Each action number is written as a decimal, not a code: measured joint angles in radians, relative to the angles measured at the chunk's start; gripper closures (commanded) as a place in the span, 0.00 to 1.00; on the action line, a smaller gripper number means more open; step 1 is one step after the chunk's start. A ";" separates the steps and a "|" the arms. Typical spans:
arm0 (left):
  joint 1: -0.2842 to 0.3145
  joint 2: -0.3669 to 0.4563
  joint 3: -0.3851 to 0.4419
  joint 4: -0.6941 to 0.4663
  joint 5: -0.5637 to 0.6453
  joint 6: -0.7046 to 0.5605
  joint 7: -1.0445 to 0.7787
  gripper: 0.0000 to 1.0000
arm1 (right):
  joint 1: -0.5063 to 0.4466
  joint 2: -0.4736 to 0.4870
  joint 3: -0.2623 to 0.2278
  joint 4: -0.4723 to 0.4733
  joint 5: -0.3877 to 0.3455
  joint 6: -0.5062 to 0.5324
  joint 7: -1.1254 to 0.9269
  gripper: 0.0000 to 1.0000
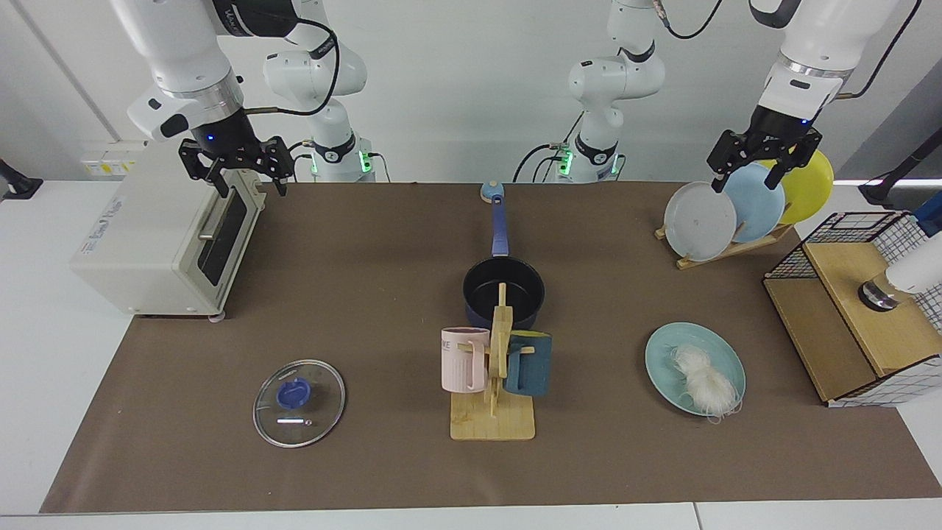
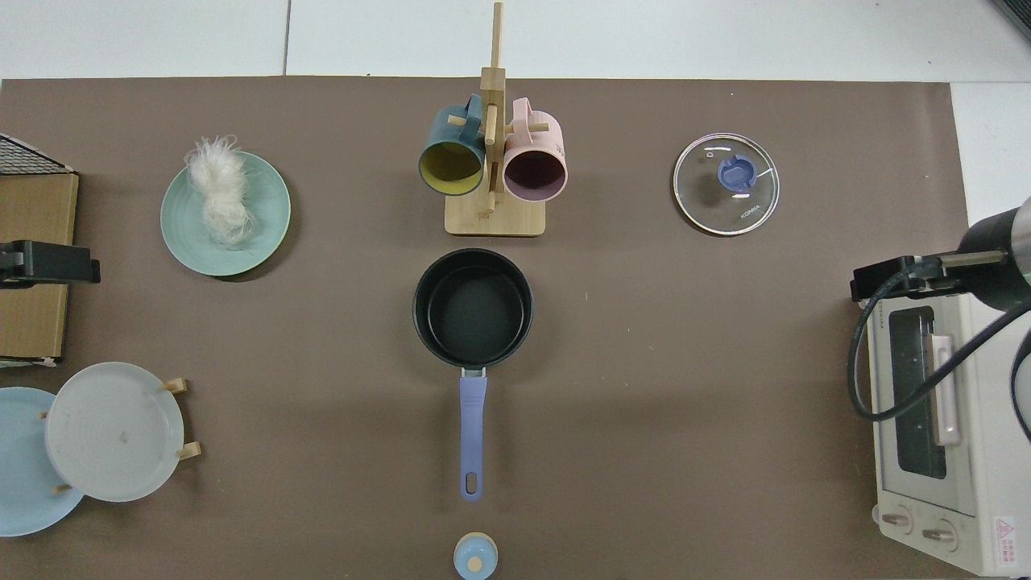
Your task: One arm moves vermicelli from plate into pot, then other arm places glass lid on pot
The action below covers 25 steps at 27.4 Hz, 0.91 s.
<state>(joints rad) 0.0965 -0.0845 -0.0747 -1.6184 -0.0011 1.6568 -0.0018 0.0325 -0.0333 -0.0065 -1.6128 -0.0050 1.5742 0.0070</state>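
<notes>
The vermicelli (image 1: 703,380) lies as a white bundle on the teal plate (image 1: 666,361), spilling over the plate's rim toward the tabletop's near edge (facing view), in the part of the brown mat (image 1: 368,294) on the left arm's side. The pot (image 1: 503,291) sits mid-mat, nothing inside, handle pointing toward the arms' bases. Directly in front of it — between pot and the near edge — stands a wooden mug rack (image 1: 494,397) w/ a pink mug (image 1: 464,358) and a dark teal mug (image 1: 530,362); the rack's post overlaps the pot in the facing view. The glass lid (image 1: 299,403) lies flat, knob up, near the near edge on the right arm's side, well apart from the pot.

Left gripper (image 1: 747,180): raised, fingers spread, holding nothing, nearer the near edge than a dish rack (image 1: 725,246) w/ white, pale blue and yellow plates. Right gripper (image 1: 250,185): raised beside the toaster oven (image 1: 165,235), fingers spread, holding nothing. A wire-and-wood basket (image 1: 857,309) stands at the mat's edge beyond the plate.
</notes>
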 measured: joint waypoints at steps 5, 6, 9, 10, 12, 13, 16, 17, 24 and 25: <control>0.000 0.000 0.000 0.000 0.000 0.000 0.000 0.00 | 0.000 0.000 0.000 0.000 0.000 0.000 0.000 0.01; 0.000 0.000 0.000 0.000 0.000 0.000 0.000 0.00 | 0.000 0.000 0.000 0.000 0.000 0.000 0.000 0.01; 0.000 0.000 -0.002 0.000 -0.002 0.000 0.000 0.00 | 0.000 0.000 0.000 0.000 0.000 0.000 0.000 0.01; 0.000 0.000 -0.002 0.000 -0.004 0.000 0.000 0.00 | 0.000 0.000 0.000 0.000 0.000 0.000 0.000 0.01; 0.000 0.000 -0.004 0.000 -0.012 0.000 0.000 0.00 | 0.000 0.000 0.000 0.000 0.000 0.000 0.000 0.01; 0.000 0.000 -0.004 0.000 -0.015 0.000 0.000 0.00 | 0.000 0.000 0.000 0.000 0.000 0.000 0.000 0.01; -0.001 0.001 -0.005 0.000 -0.020 0.000 0.000 0.00 | 0.000 0.000 0.000 0.000 0.000 0.000 0.000 0.01; -0.001 0.001 -0.006 0.000 -0.020 0.000 0.000 0.00 | 0.000 0.000 0.000 0.000 0.000 0.000 0.000 0.01; -0.001 0.001 -0.006 0.000 -0.040 0.000 0.000 0.00 | 0.000 0.000 0.000 0.000 0.000 0.000 0.000 0.01; -0.001 0.001 -0.006 0.000 -0.044 0.000 0.000 0.00 | 0.000 0.000 0.000 0.000 0.000 0.000 0.000 0.01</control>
<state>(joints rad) 0.0959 -0.0830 -0.0809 -1.6184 -0.0448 1.6571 -0.0019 0.0325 -0.0333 -0.0062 -1.6128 -0.0051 1.5742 0.0071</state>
